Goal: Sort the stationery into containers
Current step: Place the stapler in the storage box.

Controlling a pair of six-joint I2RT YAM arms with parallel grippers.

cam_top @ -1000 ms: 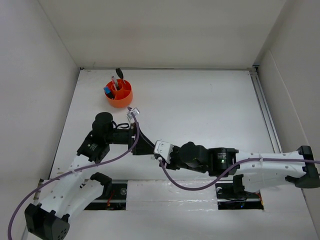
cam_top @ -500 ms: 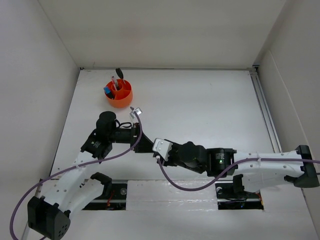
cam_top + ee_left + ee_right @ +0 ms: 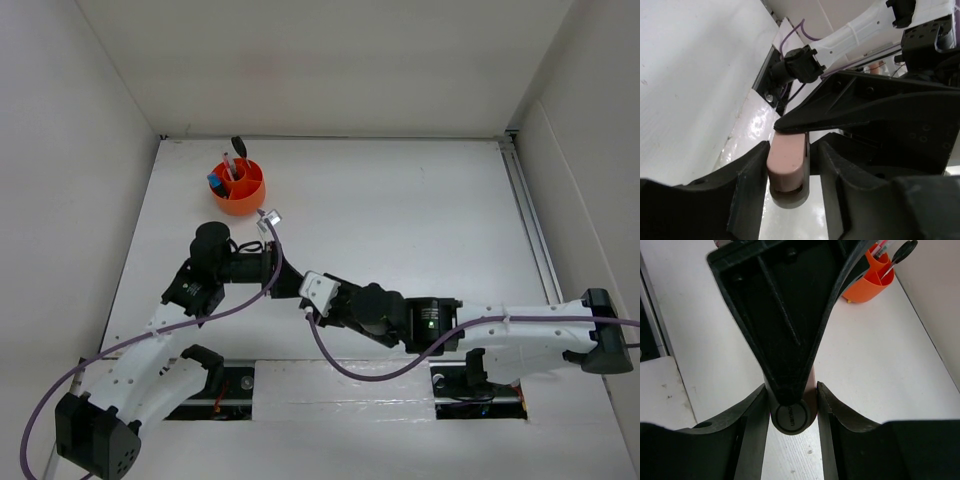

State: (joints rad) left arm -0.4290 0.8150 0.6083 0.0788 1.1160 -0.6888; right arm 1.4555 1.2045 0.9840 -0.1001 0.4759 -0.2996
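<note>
As the left pincer (image 3: 789,156) stands: closing around tan stapler (image 3: 787,167) between its fingers.
Right pincer (image 3: 791,401): pinching same stapler's round end.
Orange tub (image 3: 240,207): well ahead of both.

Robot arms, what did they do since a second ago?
The right arm slid left, pushing the right hand closer to the left hand; both hands sit around one small beige item. The left arm barely shifted. The orange tub and its stationery stayed put.

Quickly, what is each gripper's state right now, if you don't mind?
Left gripper: still closing on the beige stapler.
Right gripper: closed on the same stapler.
</note>
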